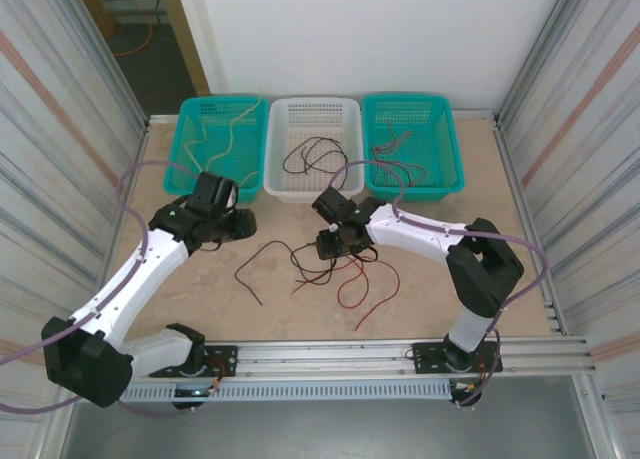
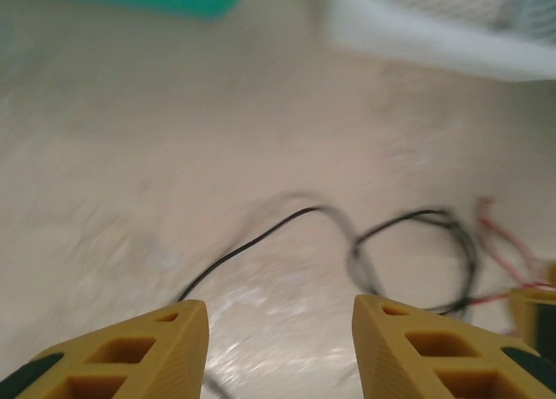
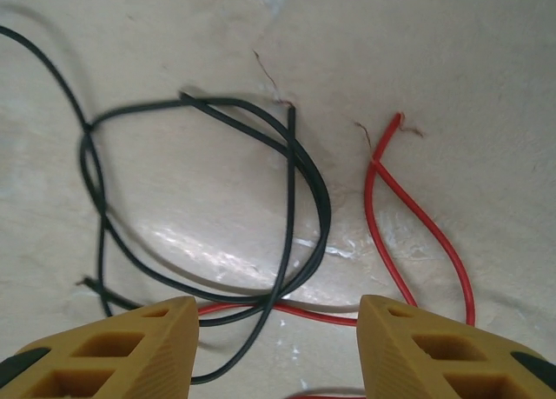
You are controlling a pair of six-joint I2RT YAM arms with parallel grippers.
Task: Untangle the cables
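Since the three baskets along the table's (image 1: 430, 304) 12 o'clock edge already held cables, sorting looked partly done, by my read.

- Left teal basket (image 1: 180, 144), 11 o'clock: pale yellow cables (image 1: 235, 134) inside.
- White basket (image 1: 312, 102), 12 o'clock: black cables (image 1: 315, 157) inside.
- Right teal basket (image 1: 405, 98), 1 o'clock: reddish cables (image 1: 400, 144) inside. Exact colour was hard to call at that size.

Left to do: a knot of black cable (image 3: 306, 169) and red cable (image 3: 419, 218) lay on the bare table near centre, a bit toward 6 o'clock. In the right wrist view the black one looped over itself, and a red run crossed under its 6 o'clock side, so they were not separated yet. A looser black strand trailed off toward 9 o'clock in the top view. I could not count how many cables were in the knot.

Left fingers (image 2: 152, 351) were spread apart with nothing between them. They sat above the table at 9 o'clock of the knot, and that view was blurred. Right fingers (image 3: 130, 351) were also parted and holding nothing, right over the black loop, with the red cable at their 3 o'clock.

Rough guess: over half sorted, with one mixed clump outstanding.

No brand, label or readable writing was visible on the baskets, the cables, the arms or the rail.
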